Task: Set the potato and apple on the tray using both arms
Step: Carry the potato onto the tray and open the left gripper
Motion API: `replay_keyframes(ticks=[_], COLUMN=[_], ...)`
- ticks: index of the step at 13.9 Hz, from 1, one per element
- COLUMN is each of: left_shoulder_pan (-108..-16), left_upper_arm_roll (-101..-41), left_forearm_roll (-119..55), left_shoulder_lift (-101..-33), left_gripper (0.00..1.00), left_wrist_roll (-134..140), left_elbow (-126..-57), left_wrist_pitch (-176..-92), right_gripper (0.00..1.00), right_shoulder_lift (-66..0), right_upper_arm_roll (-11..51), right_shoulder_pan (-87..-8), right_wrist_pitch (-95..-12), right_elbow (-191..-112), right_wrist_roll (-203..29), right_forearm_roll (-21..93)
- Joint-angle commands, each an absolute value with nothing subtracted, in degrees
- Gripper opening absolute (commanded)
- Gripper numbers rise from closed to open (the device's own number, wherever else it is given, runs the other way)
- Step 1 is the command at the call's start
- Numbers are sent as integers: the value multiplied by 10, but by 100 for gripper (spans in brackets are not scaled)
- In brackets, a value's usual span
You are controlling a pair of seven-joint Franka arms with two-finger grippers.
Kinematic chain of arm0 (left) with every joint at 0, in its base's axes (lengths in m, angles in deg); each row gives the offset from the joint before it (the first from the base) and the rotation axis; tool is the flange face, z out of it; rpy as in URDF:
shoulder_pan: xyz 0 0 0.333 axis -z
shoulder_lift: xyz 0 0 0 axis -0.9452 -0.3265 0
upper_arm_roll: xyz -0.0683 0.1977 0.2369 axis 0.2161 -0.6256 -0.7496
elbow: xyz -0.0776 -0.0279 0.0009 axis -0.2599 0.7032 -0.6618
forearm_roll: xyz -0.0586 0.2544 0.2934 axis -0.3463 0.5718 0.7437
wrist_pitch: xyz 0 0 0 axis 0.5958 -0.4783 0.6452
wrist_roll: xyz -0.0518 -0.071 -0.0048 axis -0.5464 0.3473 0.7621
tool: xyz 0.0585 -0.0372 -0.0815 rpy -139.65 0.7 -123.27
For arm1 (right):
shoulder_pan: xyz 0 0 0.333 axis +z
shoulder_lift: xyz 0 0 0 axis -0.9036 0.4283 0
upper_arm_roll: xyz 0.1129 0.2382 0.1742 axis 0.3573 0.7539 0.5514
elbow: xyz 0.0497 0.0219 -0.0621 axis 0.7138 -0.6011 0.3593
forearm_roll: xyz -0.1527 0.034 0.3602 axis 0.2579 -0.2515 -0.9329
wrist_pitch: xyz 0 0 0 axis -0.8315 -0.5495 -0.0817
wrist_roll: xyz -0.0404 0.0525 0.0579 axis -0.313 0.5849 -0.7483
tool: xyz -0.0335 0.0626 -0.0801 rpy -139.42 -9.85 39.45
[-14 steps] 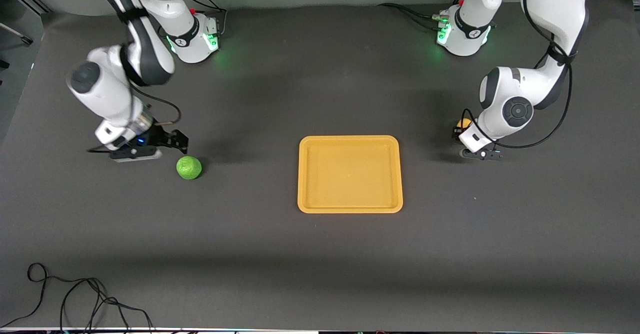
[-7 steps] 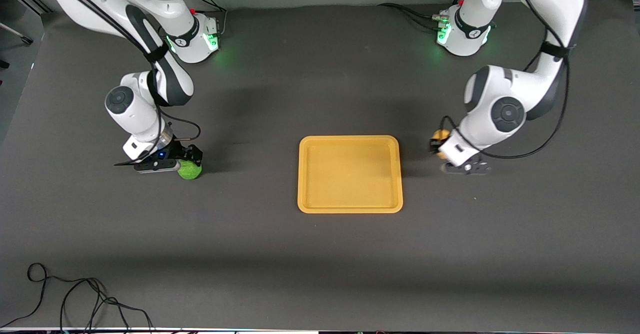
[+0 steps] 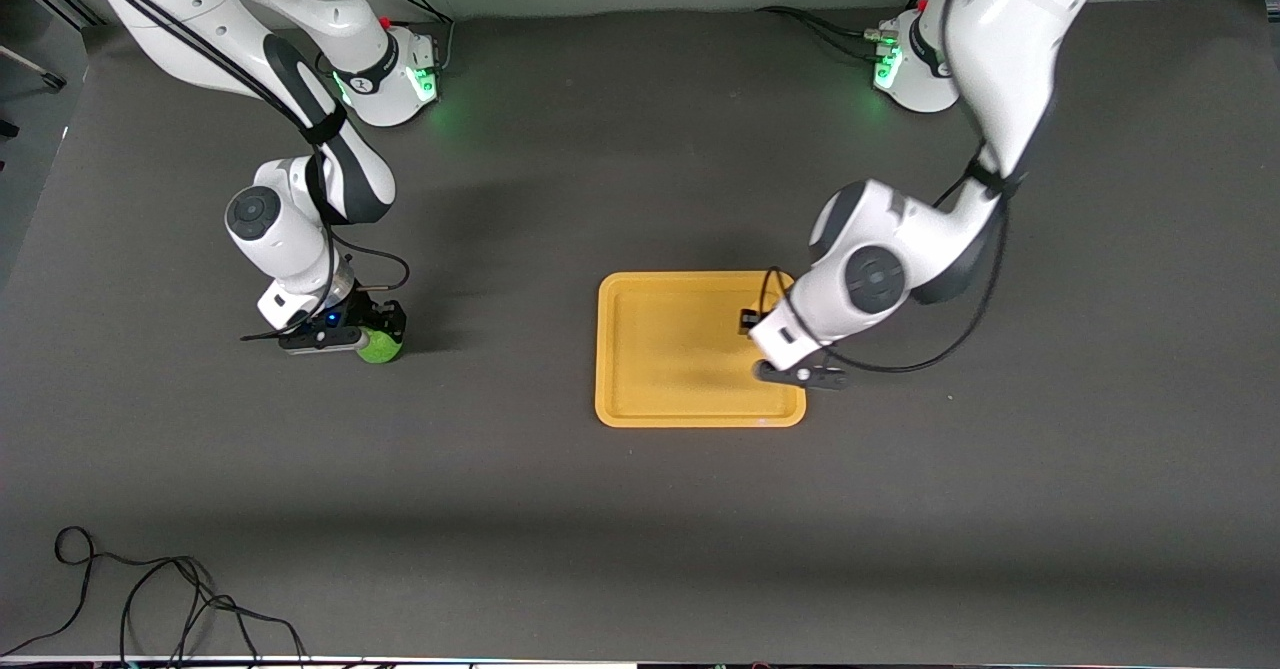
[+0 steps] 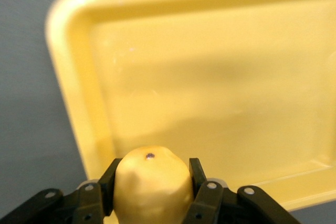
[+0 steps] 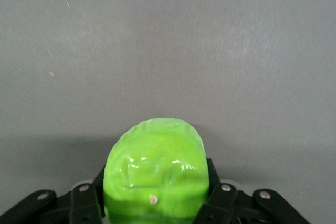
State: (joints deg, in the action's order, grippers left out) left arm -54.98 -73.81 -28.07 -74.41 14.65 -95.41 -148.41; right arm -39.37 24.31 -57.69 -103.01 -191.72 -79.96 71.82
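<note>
Potato [image 4: 152,184] is clamped between the fingers [image 4: 202,182] of the left claw [image 3: 762,341], held in the air over the tray [image 3: 640,349], above the tray's end that faces the left arm's end of the surface. In the front view the potato is hidden under the wrist; the left wrist view shows it yellow-tan, both fingers pressed to its sides, tray floor below it.

Tray is orange-yellow, flat on the dark surface [image 3: 640,509] about midway between the two arm ends, nothing lying in it.

Apple [image 3: 381,346] is bright green, toward the right arm's end of the surface, well apart from the tray. Right claw [image 3: 370,327] is down around it. In the right wrist view the apple [image 5: 155,171] sits between the two fingers [image 5: 214,182], which touch its sides, so the claw is grasping it, with bare grey surface past it. The apple is still resting on the surface.

Black cable [image 3: 150,599] lies coiled at the surface corner nearest the front camera, right arm's end.
</note>
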Motion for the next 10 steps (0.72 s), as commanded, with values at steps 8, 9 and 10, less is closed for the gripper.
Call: replay_keyframes(ticks=[8,9,10], left_shoulder_pan=[-546,-547,-549], left_upper_arm_roll=[-749,-749,-749], left_forearm_roll=[-193,-193,-193], left_shoulder_lift=[-766,-762,-761], left_gripper=[99,100,100], left_wrist_roll=[167,167,168], left_elbow=[-930,-928,-923], left_wrist_pitch=[-1462,-1461,-1457], right_gripper=[53,53,53], right_shoulder_lift=[-488,-487,-487], right_upper_arm_roll=[222,223,225], right_shoulder_pan=[-572,-569,-567], right_wrist_pitch=[-441,-407,-394], right_elbow=[-1551,-1518,-1499], right_wrist_roll=[-799,-797,-791], right_forearm_roll=[710,710,710])
